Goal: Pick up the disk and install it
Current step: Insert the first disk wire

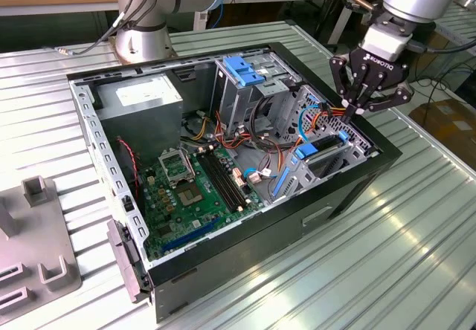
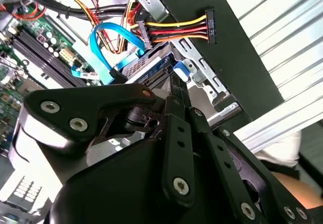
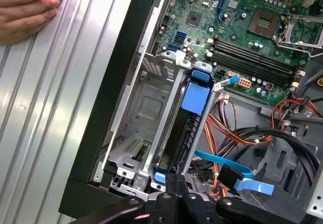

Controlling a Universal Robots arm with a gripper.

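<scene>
The disk, a dark drive in a bright blue frame, stands edge-on in a slot of the metal drive cage at the corner of the open computer case. In the exterior view the disk's blue frame shows inside the cage on the exterior view's right. My gripper hangs over that corner, fingers drawn together, shut. Its tips sit right at the disk's blue outer end. In the second wrist view the gripper points at the disk.
Red, yellow and black power cables and a blue flat cable crowd the cage. The motherboard, a grey power supply box and a blue handle lie inside the case. A person's hand rests on the ribbed table.
</scene>
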